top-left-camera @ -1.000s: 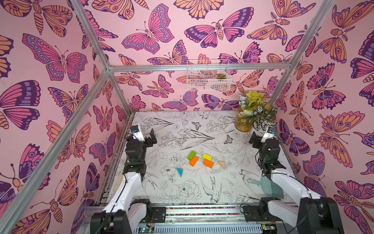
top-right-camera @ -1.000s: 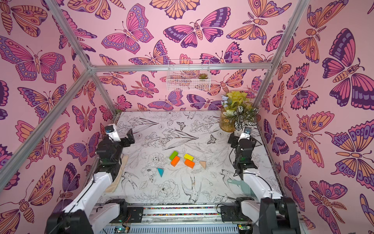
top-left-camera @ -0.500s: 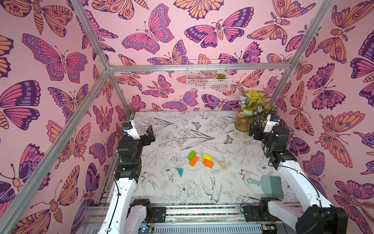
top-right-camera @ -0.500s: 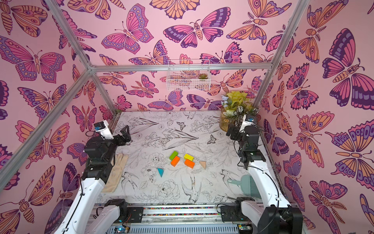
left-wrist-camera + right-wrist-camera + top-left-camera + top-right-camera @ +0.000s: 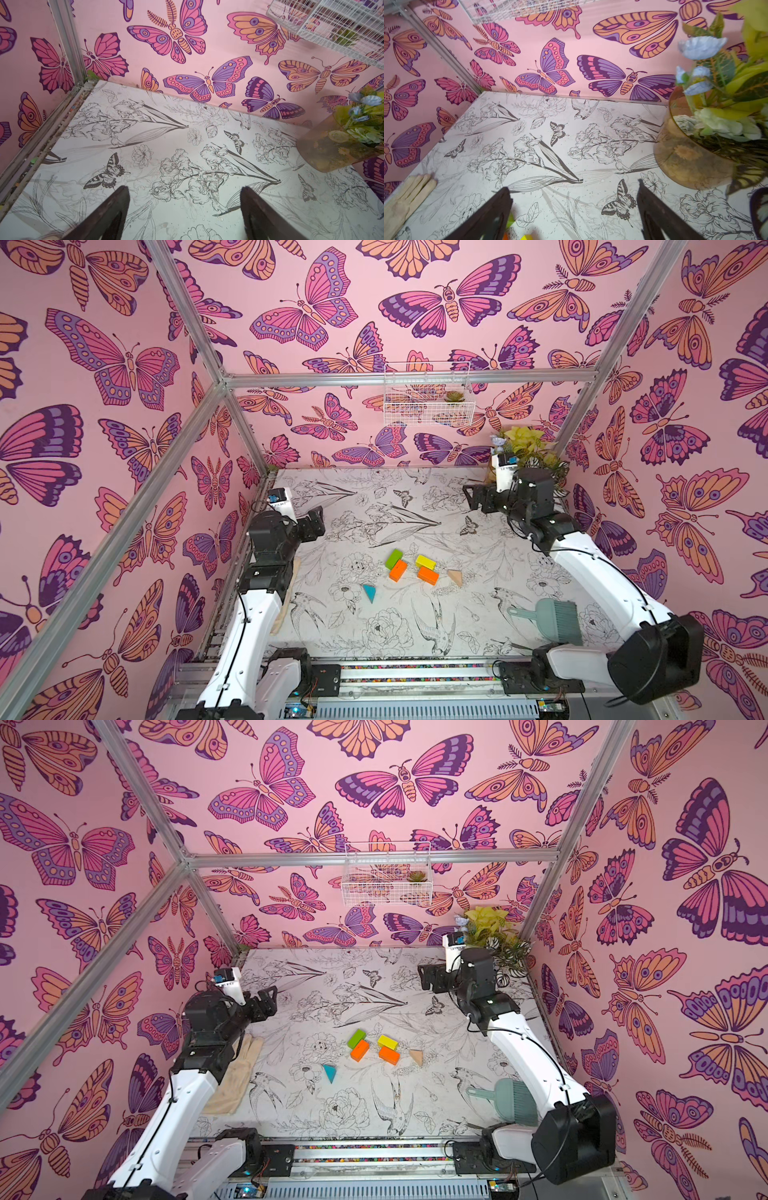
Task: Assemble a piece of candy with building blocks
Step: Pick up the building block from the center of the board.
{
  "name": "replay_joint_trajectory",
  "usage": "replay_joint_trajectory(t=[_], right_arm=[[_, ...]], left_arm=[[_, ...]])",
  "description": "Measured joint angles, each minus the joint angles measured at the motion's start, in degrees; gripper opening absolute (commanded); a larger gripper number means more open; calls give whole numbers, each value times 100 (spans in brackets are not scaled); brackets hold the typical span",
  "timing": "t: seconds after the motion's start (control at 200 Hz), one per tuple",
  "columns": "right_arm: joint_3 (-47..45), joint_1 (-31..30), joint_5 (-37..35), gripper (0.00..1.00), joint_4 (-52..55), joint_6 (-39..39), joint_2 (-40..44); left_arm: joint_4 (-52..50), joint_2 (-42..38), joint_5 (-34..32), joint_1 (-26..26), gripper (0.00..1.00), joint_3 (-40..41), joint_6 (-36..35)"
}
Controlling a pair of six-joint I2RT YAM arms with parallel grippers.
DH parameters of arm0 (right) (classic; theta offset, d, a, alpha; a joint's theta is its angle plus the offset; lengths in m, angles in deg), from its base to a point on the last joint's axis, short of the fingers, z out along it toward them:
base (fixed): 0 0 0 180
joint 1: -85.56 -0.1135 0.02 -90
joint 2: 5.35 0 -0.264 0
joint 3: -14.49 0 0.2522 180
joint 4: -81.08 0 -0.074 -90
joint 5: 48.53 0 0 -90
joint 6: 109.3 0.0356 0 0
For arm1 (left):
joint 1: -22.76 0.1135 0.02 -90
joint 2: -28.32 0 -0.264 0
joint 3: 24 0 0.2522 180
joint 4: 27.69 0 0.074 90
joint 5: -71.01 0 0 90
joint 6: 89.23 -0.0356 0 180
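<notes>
Six building blocks lie loose mid-table in both top views: a green brick (image 5: 393,558) against an orange brick (image 5: 398,570), a yellow brick (image 5: 425,562) against a second orange brick (image 5: 428,576), a tan triangle (image 5: 455,577) to their right, and a teal triangle (image 5: 369,593) at the front left. No piece of candy is formed. My left gripper (image 5: 318,519) hangs open at the left, away from the blocks, with only bare table between its fingers (image 5: 116,207). My right gripper (image 5: 473,497) is open at the back right, with block corners (image 5: 509,220) showing behind one finger.
A glass vase of flowers (image 5: 525,448) stands in the back right corner, close to my right wrist. A teal brush and dustpan (image 5: 552,620) lie at the front right, under the right arm. A beige glove (image 5: 237,1077) lies along the left edge. A wire basket (image 5: 428,402) hangs on the back wall.
My right arm has unfolded and risen. My right gripper has swung up, back and toward the table's middle; the left has barely shifted. The blocks have not moved.
</notes>
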Motion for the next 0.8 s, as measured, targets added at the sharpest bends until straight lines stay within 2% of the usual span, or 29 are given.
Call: replay_joint_trajectory(t=[0.456, 0.601, 0.801], right_arm=[[505, -688, -278, 98, 710, -195, -588], [800, -739, -232, 100, 826, -190, -901], [1097, -1043, -321, 99, 997, -197, -1386]], left_arm=[[-474, 581, -835, -1311, 89, -295, -411], [-531, 804, -723, -1412, 92, -313, -437], [-509, 953, -243, -1414, 95, -382, -448]])
